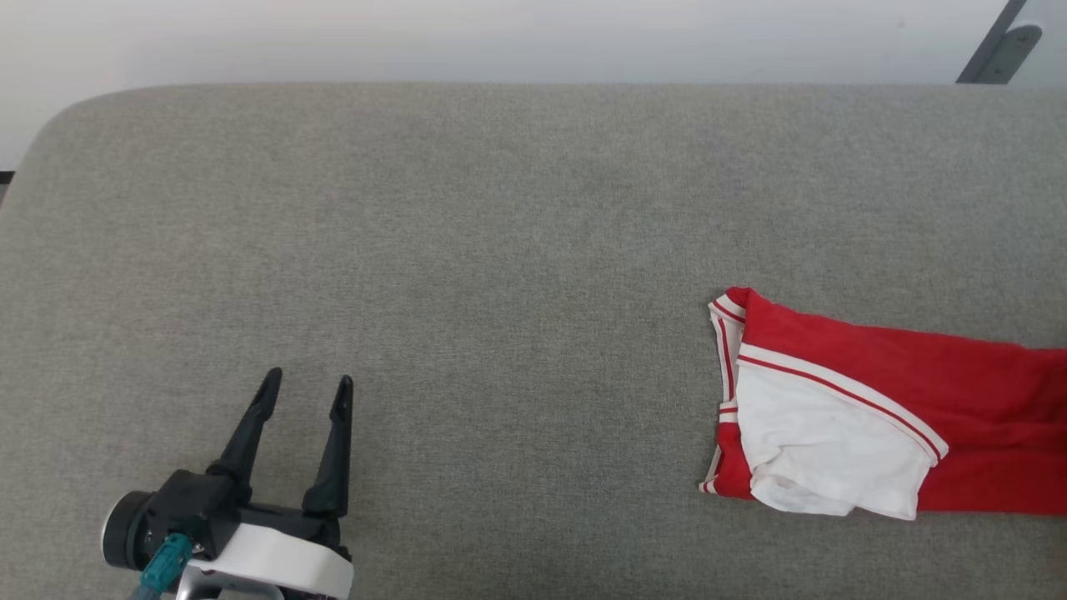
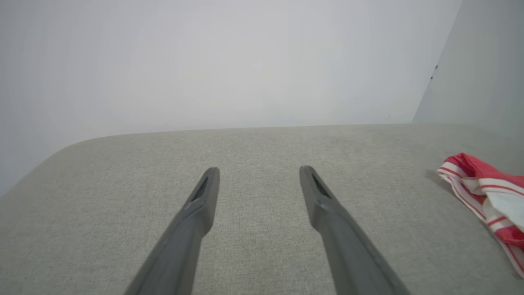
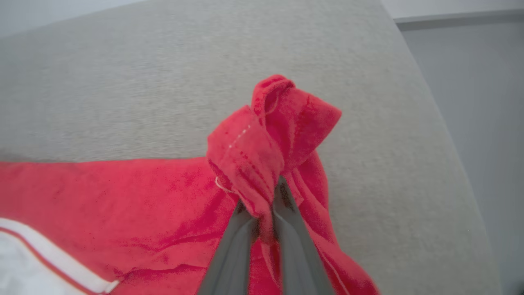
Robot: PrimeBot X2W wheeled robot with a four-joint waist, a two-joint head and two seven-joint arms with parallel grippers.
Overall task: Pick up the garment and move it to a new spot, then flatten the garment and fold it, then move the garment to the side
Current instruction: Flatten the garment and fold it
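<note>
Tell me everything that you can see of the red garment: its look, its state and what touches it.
The garment is soft, bright red cloth with a white panel and red-and-white striped edging. It lies loosely folded and wrinkled on the grey fabric surface, on the robot's right, and runs past the head view's right edge. The white panel lies turned over on top of the red. One red corner is bunched up and pinched in the shut right gripper.
</note>
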